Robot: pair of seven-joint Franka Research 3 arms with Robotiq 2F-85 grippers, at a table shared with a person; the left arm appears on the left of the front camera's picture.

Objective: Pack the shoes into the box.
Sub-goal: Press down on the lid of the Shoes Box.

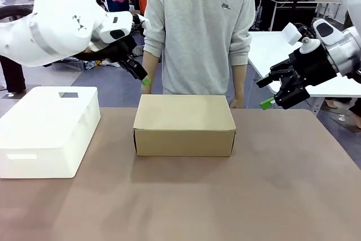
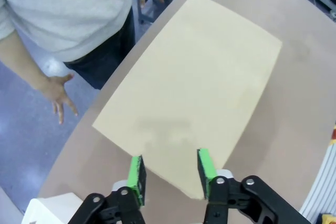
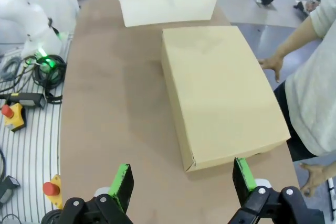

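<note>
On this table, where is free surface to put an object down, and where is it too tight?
The widest bare patch is the brown table in front of the closed tan cardboard box, and to the box's right up to the table edge. The strip between the box and the white rounded plastic block is narrower. The far edge is crowded: the person's hand rests there.

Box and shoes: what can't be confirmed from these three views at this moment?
- Contents of the box: its lid lies shut in the front and both wrist views, so shoes and lining are hidden.
- Left tool, front view: one green tip shows; the arm's own body covers the other finger.
- Person's hands: the box's far edge hides them in the front view.
- White block: its left end is cut off by the picture edge.
</note>
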